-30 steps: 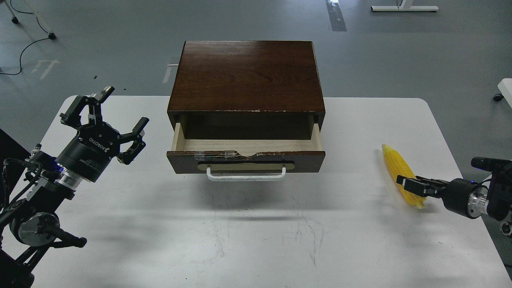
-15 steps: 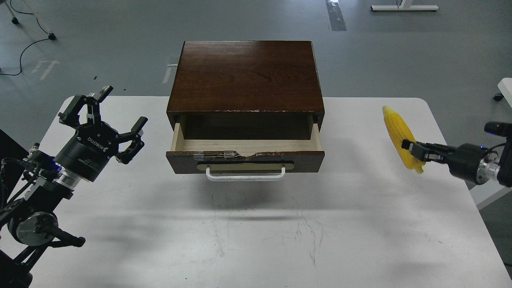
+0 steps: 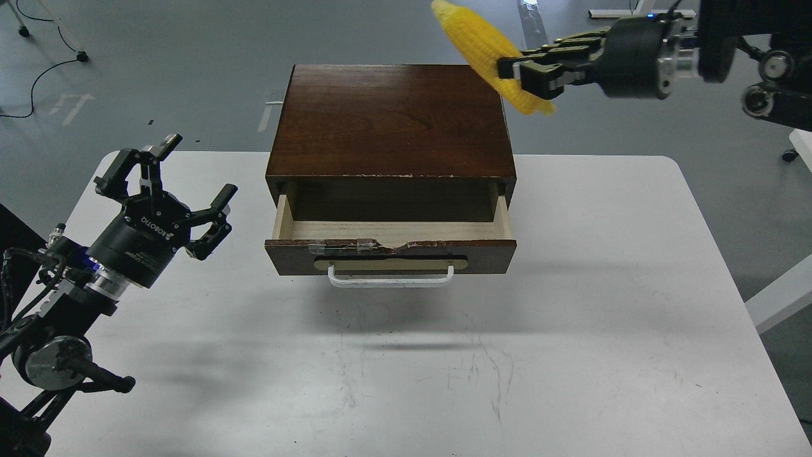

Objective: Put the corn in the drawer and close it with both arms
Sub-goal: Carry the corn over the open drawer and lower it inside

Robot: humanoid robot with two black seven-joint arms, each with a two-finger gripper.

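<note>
The yellow corn (image 3: pixel 482 47) is held high in the air, above the back right corner of the dark wooden cabinet (image 3: pixel 390 120). My right gripper (image 3: pixel 523 73) is shut on the corn's lower end, its arm coming in from the upper right. The drawer (image 3: pixel 390 244) stands pulled open at the cabinet's front, with pale inner sides, a white bar handle (image 3: pixel 390 279) and a chipped taped top edge. Its inside looks empty. My left gripper (image 3: pixel 174 184) is open and empty, above the table left of the drawer.
The cabinet stands at the back middle of the white table (image 3: pixel 444 368). Grey floor lies beyond the table, with cables at the far left (image 3: pixel 38 70) and a white stand's foot at the far right (image 3: pixel 641 11).
My right gripper has lifted the corn off the table's right side and carried it up and left, to above the cabinet's back right corner. The left arm has barely moved.
</note>
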